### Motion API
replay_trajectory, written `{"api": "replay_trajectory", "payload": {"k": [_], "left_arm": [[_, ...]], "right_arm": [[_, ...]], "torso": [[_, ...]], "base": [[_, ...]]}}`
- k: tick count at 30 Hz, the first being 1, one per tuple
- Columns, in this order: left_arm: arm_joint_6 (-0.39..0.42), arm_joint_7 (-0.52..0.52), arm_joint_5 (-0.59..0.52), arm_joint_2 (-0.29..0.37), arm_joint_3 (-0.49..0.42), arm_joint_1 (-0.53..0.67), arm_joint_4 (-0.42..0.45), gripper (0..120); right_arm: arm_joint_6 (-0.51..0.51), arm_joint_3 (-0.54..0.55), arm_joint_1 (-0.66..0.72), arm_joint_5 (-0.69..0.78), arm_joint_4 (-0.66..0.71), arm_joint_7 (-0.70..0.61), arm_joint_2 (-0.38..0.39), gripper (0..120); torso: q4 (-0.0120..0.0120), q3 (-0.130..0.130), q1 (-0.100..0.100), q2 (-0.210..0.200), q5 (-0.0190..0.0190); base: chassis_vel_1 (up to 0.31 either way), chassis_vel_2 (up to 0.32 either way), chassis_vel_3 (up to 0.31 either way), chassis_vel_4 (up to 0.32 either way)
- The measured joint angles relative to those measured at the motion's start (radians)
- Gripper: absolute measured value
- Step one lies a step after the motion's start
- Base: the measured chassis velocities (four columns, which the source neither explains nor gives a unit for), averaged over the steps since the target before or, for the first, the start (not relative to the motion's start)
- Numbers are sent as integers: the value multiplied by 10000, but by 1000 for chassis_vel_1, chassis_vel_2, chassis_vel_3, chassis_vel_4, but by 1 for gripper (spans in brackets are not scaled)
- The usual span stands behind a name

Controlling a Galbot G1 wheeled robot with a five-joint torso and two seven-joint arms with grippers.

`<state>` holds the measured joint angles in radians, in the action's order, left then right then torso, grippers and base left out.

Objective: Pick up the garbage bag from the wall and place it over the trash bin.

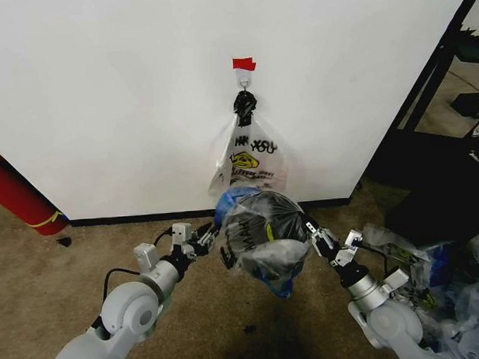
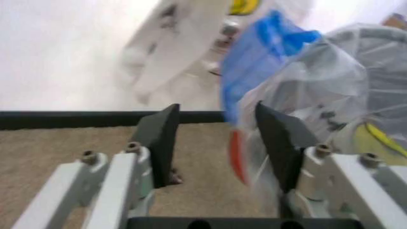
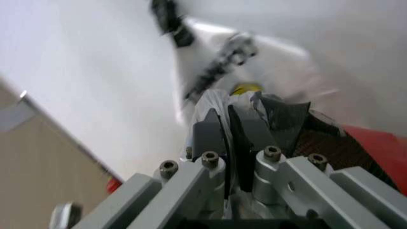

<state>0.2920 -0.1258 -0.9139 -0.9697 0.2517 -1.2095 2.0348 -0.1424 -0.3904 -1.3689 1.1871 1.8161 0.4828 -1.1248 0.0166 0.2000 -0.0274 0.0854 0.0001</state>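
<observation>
The right gripper [image 1: 312, 230] is clenched on the edge of the garbage bag [image 1: 266, 238]; in the right wrist view its two dark fingers [image 3: 208, 136] stand almost together with a fold of thin plastic pinched between them, hard against the black mesh of the trash bin [image 3: 321, 143]. The left gripper [image 1: 206, 243] is on the bin's other side with its jaws spread. In the left wrist view the fingers [image 2: 159, 136] stand well apart; the far one touches the bag's see-through film [image 2: 299, 90] while the near one has only carpet behind it.

Between the two grippers, the trash bin [image 1: 250, 235] sits tilted, its mouth turned toward the robot, with the garbage bag drawn over it. The film covers most of the mesh, with a blue printed patch at the bin's top edge nearest the wall [image 1: 100, 90] and another blue scrap hanging below the bin.

Beyond the bin, a clear bag with a yellow face and black lettering [image 1: 250, 159] hangs flat against the wall from a small hook [image 1: 244, 85], just under a red tape strip [image 1: 244, 64]. To the right of the bin, beside the right arm, lies a pile of clear and blue plastic bags [image 1: 459, 281] on the carpet.
</observation>
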Motion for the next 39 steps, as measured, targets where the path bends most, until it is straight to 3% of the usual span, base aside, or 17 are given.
{"api": "replay_trajectory", "payload": {"k": [4, 12, 24, 30, 39], "left_arm": [[736, -1411, 571, -198, -133, -606, -54, 72], [803, -1807, 1732, -1060, -530, -2044, -206, 98], [787, -2226, 2115, -1369, -542, -1963, -652, 100], [767, -2276, 2275, -1408, -575, -1910, -822, 100], [752, -2271, 2498, -1446, -784, -1820, -820, 100]], "right_arm": [[-291, 13, 0, 175, -444, -341, -117, 0], [-382, 33, 76, 374, -967, 324, -187, 0], [-208, 406, 200, 1100, -1514, 1552, -695, 0], [-226, 433, 412, 1330, -2182, 1214, -902, 0], [-725, -201, 587, 1362, -3663, 532, -416, 0]], "torso": [[0, 1, 0, 0, 1], [-2, 0, 0, 0, -1], [0, 0, 0, 2, -1], [-1, 0, 0, 3, 0], [0, 0, 0, 3, 1]], "base": [[0, 0, 0, 0], [0, 0, 0, 0], [0, 0, 0, 0], [0, 0, 0, 0], [0, 0, 0, 0]]}}
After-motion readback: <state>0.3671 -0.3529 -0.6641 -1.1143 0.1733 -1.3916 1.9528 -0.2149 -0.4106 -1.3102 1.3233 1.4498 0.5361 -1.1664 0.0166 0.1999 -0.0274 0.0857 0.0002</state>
